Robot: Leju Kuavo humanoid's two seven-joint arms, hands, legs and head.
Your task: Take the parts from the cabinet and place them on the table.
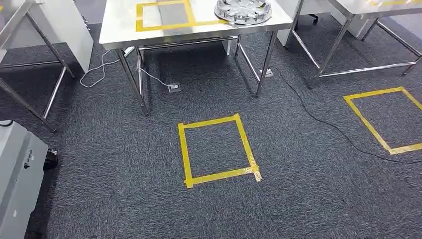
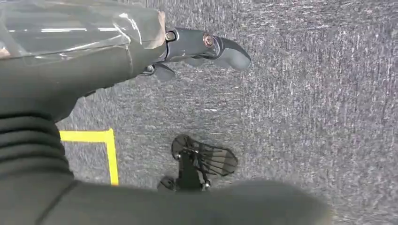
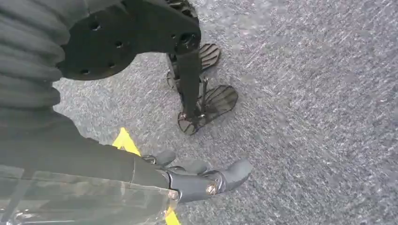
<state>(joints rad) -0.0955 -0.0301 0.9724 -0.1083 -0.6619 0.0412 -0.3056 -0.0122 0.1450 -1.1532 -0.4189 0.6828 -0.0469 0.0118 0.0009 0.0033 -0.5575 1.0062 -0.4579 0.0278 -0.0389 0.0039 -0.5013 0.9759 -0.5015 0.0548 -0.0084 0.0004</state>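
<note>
- Head view: a round silver part (image 1: 243, 11) is seen lying on a steel table (image 1: 119, 30), overlapping a yellow tape outline (image 1: 164, 17). A tape square (image 1: 219, 149) is marked on the grey carpet (image 1: 124, 174).
- Left wrist view: the left hand (image 2: 197, 49) is seen hanging over the carpet, fingers partly curled, nothing held.
- Right wrist view: the right hand (image 3: 202, 176) is likewise seen above the carpet, fingers loosely extended, nothing held.
</note>
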